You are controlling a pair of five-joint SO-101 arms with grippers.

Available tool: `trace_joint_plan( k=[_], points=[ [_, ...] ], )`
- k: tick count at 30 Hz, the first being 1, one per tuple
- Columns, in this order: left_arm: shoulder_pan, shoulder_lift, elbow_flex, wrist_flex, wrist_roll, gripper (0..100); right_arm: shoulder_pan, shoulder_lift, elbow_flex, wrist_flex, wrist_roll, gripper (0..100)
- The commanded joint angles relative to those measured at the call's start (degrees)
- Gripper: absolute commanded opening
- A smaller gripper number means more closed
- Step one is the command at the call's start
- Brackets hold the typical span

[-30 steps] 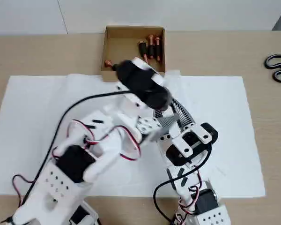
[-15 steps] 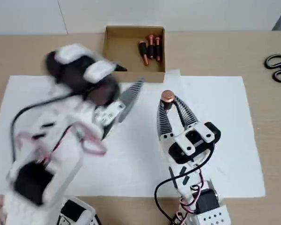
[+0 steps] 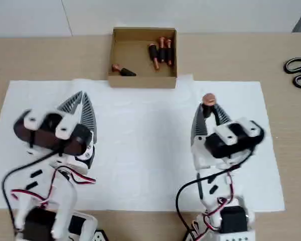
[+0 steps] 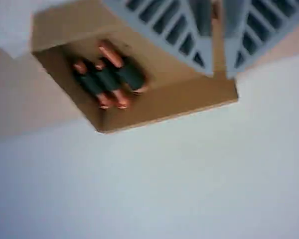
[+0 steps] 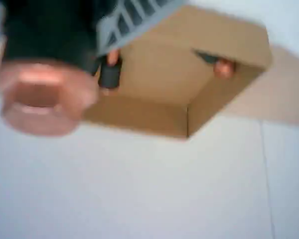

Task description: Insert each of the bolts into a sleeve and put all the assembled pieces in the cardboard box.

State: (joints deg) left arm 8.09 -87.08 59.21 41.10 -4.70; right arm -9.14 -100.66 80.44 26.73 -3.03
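While the right hand (image 3: 209, 107) gripped a bolt (image 3: 208, 98) in its sleeve (image 3: 206, 112) upright over the paper (image 3: 140, 150), short of the box (image 3: 140, 82) with four pieces (image 3: 160, 51) inside, left hand (image 3: 83, 100) sat closed, empty. Risk: tilting could slide bolt out, or sleeve clips box wall

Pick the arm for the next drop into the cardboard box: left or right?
Right. The right gripper holds a sleeved bolt, aimed toward the cardboard box; the left gripper holds nothing.
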Motion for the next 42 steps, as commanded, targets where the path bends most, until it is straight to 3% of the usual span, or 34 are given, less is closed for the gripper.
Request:
trace_joint_plan(
  k=[1, 5, 9, 18, 23, 33, 42],
  points=[
    [-2.2, -8.5, 10.2, -7.0, -0.1, 1, 0.3, 5.9, -13.6, 4.7, -1.0, 0.3],
    [-2.1, -17.4, 16.7, -8.4, -0.2, 1, 0.3, 20.8, -24.5, 8.9, -0.9, 0.3],
    [-2.5, -16.7, 17.8, -8.3, 0.0, 1, 0.3, 40.2, -32.3, 8.4, -0.8, 0.3],
    [-2.1, -16.7, 19.0, -8.3, 0.0, 1, 0.0, 85.7, -56.4, -8.4, -0.7, 0.3],
    [-2.2, -16.7, 19.0, -8.3, 0.0, 1, -0.9, 106.0, -73.9, -10.8, -0.9, 0.3],
    [-2.1, -16.7, 19.0, -8.3, -0.2, 1, -7.3, 135.2, -106.9, -10.7, -0.6, 0.3],
    [-2.1, -16.7, 21.2, -8.3, -0.2, 1, -7.7, 153.6, -123.3, -10.7, -0.1, 0.5]
  ],
)
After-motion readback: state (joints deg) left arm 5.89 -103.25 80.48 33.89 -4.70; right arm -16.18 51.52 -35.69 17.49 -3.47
